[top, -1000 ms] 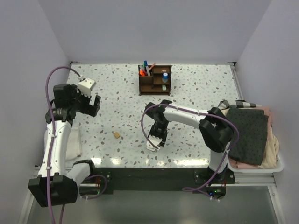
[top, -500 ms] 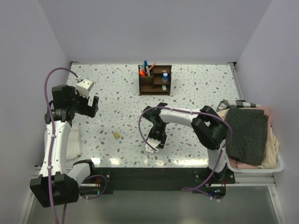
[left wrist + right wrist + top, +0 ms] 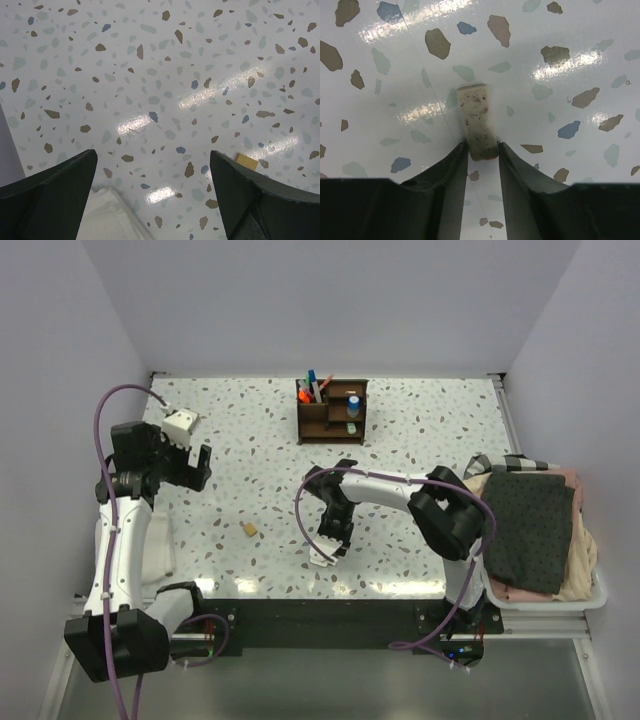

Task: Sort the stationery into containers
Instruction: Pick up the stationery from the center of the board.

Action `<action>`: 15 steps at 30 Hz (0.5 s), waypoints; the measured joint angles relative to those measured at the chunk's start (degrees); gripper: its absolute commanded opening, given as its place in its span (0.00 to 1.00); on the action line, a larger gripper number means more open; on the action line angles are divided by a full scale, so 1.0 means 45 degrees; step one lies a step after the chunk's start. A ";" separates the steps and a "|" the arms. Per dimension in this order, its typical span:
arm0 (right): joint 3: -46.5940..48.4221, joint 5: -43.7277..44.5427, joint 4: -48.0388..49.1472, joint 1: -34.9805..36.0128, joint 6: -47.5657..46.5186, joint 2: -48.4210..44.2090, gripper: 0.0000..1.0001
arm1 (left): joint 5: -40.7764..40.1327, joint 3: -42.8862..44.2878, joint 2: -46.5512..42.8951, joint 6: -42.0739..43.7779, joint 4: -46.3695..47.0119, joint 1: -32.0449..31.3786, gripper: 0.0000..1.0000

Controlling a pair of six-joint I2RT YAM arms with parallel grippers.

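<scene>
The right gripper [image 3: 480, 150] is down low over the near middle of the table [image 3: 430, 430], its two fingers pressed against the sides of a small speckled eraser [image 3: 476, 115]. It grips only the near end, so most of the block sticks out past the tips. Whether the eraser is resting on the surface or just off it, I can't tell. I reckon that end-on pinch is so it can be dropped straight into a slot of the organizer box [image 3: 333, 410], which sits well off at the far side with pens [image 3: 312, 388] standing in its left compartment. The left gripper [image 3: 152, 160] hangs high on the left, spread wide and holding nothing, looking down at a tan block [image 3: 246, 161] beside the white cloth [image 3: 107, 217], likely its own next pick
</scene>
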 measured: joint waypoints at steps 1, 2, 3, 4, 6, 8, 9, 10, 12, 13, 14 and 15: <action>-0.0024 0.0005 0.0000 0.0005 0.0005 -0.0005 0.28 | 0.0024 0.0000 0.0044 0.0000 0.0000 0.0000 1.00; -0.0049 0.0000 0.0000 0.0000 0.0000 -0.0019 0.21 | 0.0053 0.0000 0.0097 -0.0005 0.0000 0.0000 1.00; -0.0053 0.0005 0.0000 0.0000 0.0000 -0.0029 0.18 | 0.0078 0.0000 0.0151 -0.0005 0.0005 0.0000 1.00; -0.0073 0.0010 0.0000 0.0000 -0.0010 -0.0049 0.15 | 0.0087 0.0000 0.0199 -0.0005 0.0000 0.0000 1.00; -0.0121 0.0029 0.0029 0.0000 -0.0034 -0.0136 0.09 | 0.0126 0.0000 0.0277 -0.0010 0.0005 0.0000 1.00; -0.0141 0.0063 0.0044 0.0015 -0.0044 -0.0189 0.06 | 0.0165 0.0000 0.0330 -0.0010 0.0000 0.0000 1.00; -0.0141 0.0063 0.0049 0.0024 -0.0049 -0.0204 0.05 | 0.0189 0.0005 0.0335 -0.0010 0.0000 0.0000 1.00; -0.0141 0.0063 0.0063 0.0039 -0.0034 -0.0233 0.05 | 0.0223 0.0005 0.0340 -0.0015 0.0000 0.0000 1.00; -0.0146 0.0049 0.0151 0.0049 0.0568 -0.0408 0.05 | 0.0359 0.0005 0.0340 -0.0087 0.0010 0.0000 1.00; -0.0146 0.0019 0.0253 0.0049 0.1064 -0.0563 0.04 | 0.0447 0.0005 0.0340 -0.0136 0.0015 0.0000 1.00; -0.0155 -0.0015 0.0403 0.0049 0.1778 -0.0782 0.04 | 0.0515 0.0005 0.0340 -0.0228 0.0029 0.0000 1.00; -0.0170 -0.0039 0.0607 0.0049 0.2560 -0.1049 0.04 | 0.0588 0.0005 0.0340 -0.0340 0.0063 0.0000 1.00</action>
